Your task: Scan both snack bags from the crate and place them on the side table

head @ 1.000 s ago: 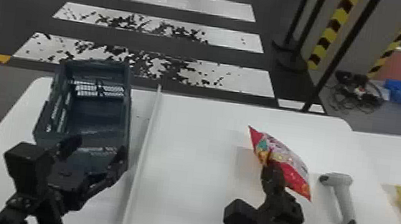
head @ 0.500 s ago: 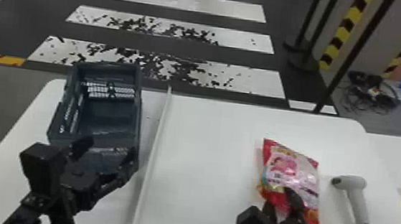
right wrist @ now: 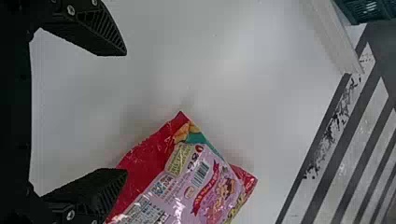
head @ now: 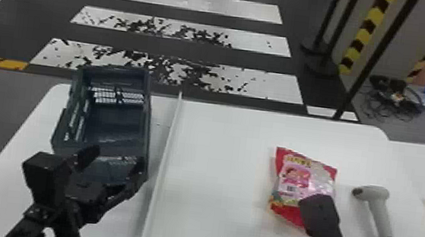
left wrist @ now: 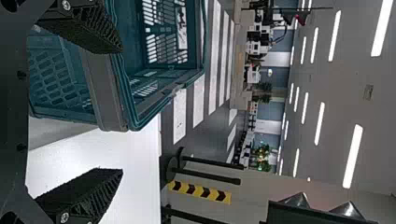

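Snack bag — beyond parted right jaws

- The left gripper and the right gripper are finished in black.
- Wedge-shaped fingers are provided on both grippers, the inner faces being ribbed.
- Silver screws are set at the roots of both pairs of jaws.
- A black plate with dark round holes is fitted behind the left jaws.
- A box-shaped black housing is mounted rearward of these.
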`<act>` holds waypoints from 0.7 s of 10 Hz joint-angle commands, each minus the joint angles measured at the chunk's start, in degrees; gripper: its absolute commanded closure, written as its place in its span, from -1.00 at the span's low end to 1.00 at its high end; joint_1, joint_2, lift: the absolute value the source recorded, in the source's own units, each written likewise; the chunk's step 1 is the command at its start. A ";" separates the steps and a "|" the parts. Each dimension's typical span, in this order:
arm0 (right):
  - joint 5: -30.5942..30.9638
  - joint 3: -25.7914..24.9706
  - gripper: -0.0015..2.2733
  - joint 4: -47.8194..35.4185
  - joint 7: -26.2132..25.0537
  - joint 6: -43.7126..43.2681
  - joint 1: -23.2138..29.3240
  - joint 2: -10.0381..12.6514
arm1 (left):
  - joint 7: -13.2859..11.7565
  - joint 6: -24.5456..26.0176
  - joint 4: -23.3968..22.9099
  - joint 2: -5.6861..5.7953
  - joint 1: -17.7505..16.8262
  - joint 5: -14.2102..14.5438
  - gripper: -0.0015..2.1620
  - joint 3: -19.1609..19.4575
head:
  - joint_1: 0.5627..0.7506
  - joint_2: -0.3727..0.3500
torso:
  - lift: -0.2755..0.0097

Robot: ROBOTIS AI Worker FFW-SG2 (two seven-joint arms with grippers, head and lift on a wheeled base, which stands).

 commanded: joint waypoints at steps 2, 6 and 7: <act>-19.22 -12.47 -0.92 -3.95 4.77 6.47 -1.93 2.33 | -0.02 0.00 -0.26 -0.08 0.10 -0.03 -0.92 0.00 | 0.41 -0.05 | 0.26; -30.47 -21.61 -0.92 1.15 6.18 -1.44 -6.24 5.58 | -0.02 0.00 -0.26 -0.17 0.27 -0.21 -0.92 -0.18 | 0.41 -0.05 | 0.26; -32.75 -23.19 -0.92 3.87 6.18 -3.90 -7.91 6.55 | -0.02 0.00 -0.35 -0.17 0.27 -0.29 -0.92 -0.18 | 0.41 -0.07 | 0.26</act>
